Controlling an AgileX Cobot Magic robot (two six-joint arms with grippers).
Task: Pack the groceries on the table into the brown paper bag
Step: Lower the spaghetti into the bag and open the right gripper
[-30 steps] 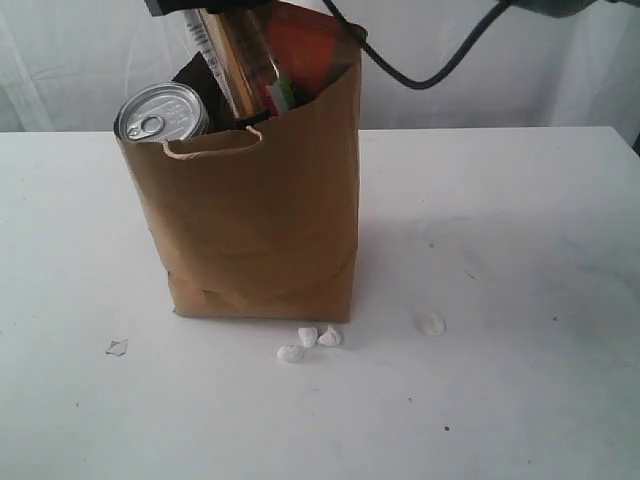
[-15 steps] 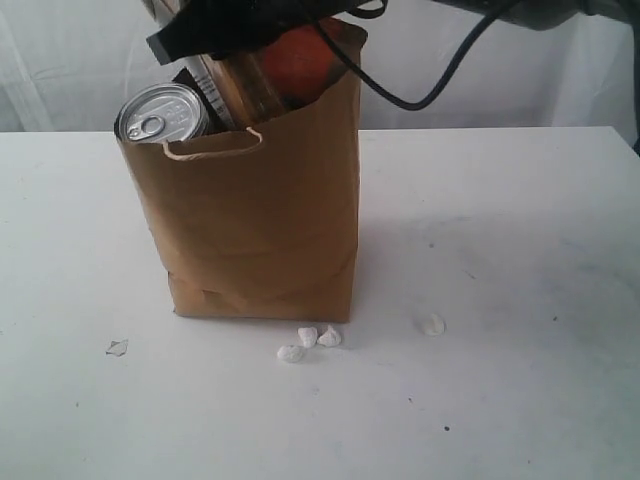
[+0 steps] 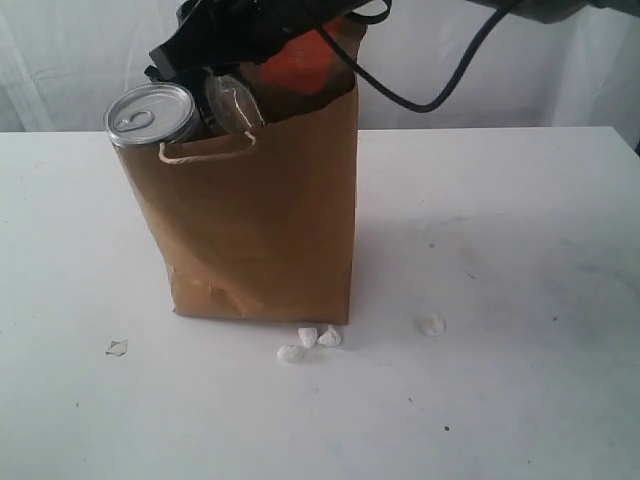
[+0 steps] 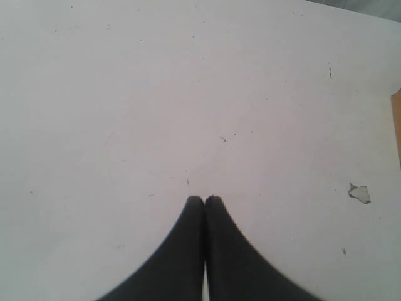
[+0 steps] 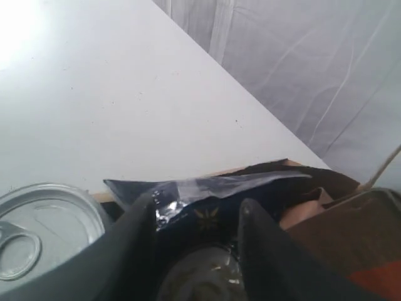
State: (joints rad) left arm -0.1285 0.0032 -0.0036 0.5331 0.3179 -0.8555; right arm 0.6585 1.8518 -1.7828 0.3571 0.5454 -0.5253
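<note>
Brown paper bag [image 3: 260,220] stands left of centre on the table [image 3: 520,230], holding silver-lidded can [image 3: 152,112], spaghetti pack [image 3: 232,102] and orange-labelled pouch [image 3: 305,65]. No groceries lie outside, so packing looks nearly done. Right gripper [image 5: 197,210] straddles the pack, grip unclear; left gripper [image 4: 203,199] closed, empty.

The can [image 3: 152,113] sits inside the bag [image 3: 260,230] on the table [image 3: 500,250].

The bag [image 3: 260,220] stands upright on the tabletop [image 3: 500,250]. A silver-lidded can [image 3: 152,112] pokes above its left rim; an orange-labelled pouch [image 3: 305,65] stands behind.
</note>
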